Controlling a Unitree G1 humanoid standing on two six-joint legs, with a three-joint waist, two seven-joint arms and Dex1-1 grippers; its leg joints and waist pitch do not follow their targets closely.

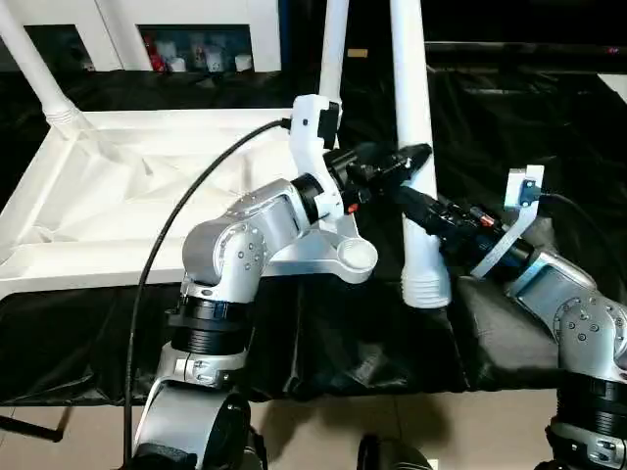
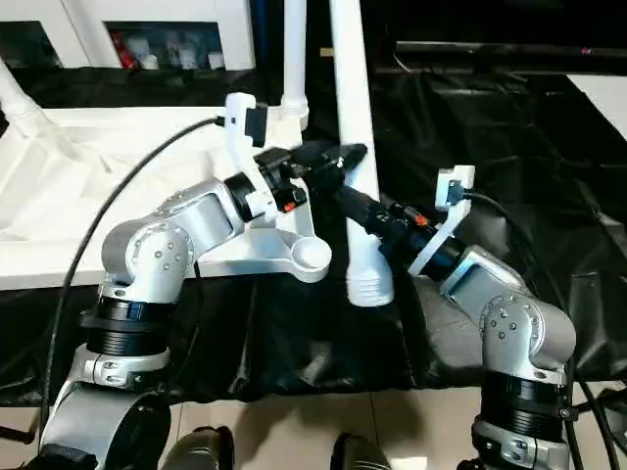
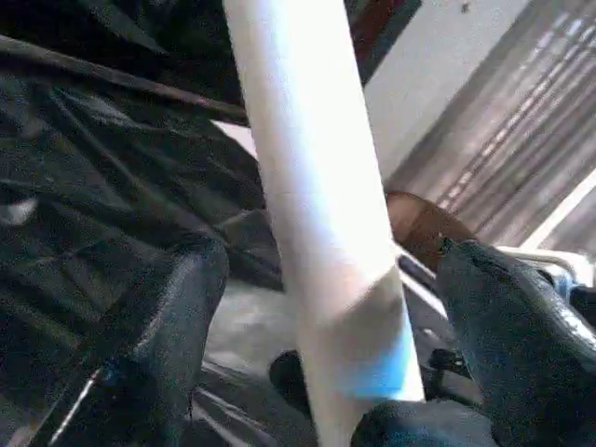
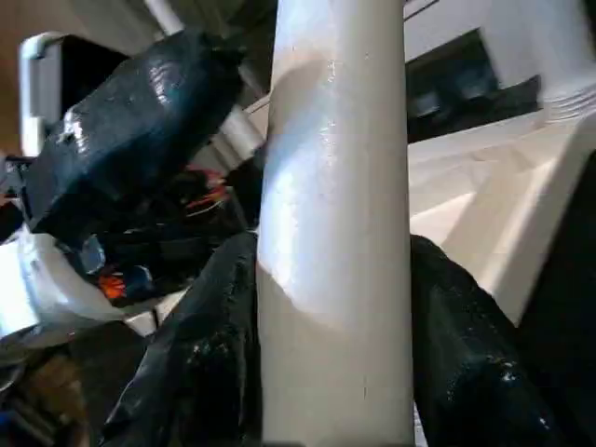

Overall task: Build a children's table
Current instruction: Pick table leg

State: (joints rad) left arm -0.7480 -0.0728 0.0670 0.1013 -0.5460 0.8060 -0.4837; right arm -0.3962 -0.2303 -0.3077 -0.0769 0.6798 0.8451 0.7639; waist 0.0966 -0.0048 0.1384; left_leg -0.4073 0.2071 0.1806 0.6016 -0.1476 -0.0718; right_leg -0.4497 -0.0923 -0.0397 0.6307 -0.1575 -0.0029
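Nearest the head camera were the robot's two silver forearms, rising from the bottom edge over black cloth (image 1: 372, 343). No brand, label or readable writing showed anywhere; only a pale blue patch low on the leg in the left wrist view.

The loose white leg (image 1: 416, 166) stood nearly upright just off the near right corner of the upturned table top (image 1: 118, 186), its ribbed lower end (image 1: 425, 289) hanging above the black cloth, beside the empty round corner socket (image 1: 356, 257). The right gripper (image 4: 335, 354) was clamped on this leg a little above that ribbed end: in the right wrist view both black fingers (image 4: 209, 354) pressed against the tube's opposite sides. The left gripper (image 1: 397, 166) reached the same leg from the other side, slightly higher up; in the left wrist view its fingers (image 3: 172, 326) stood spread wide either side of the tube with clear gaps, gripping nothing.

The table top lay upside down to the robot's left. Two other legs were already seated in its far corners, one (image 1: 34, 69) at the far left and one (image 1: 333, 49) at the far right, just behind the left wrist.
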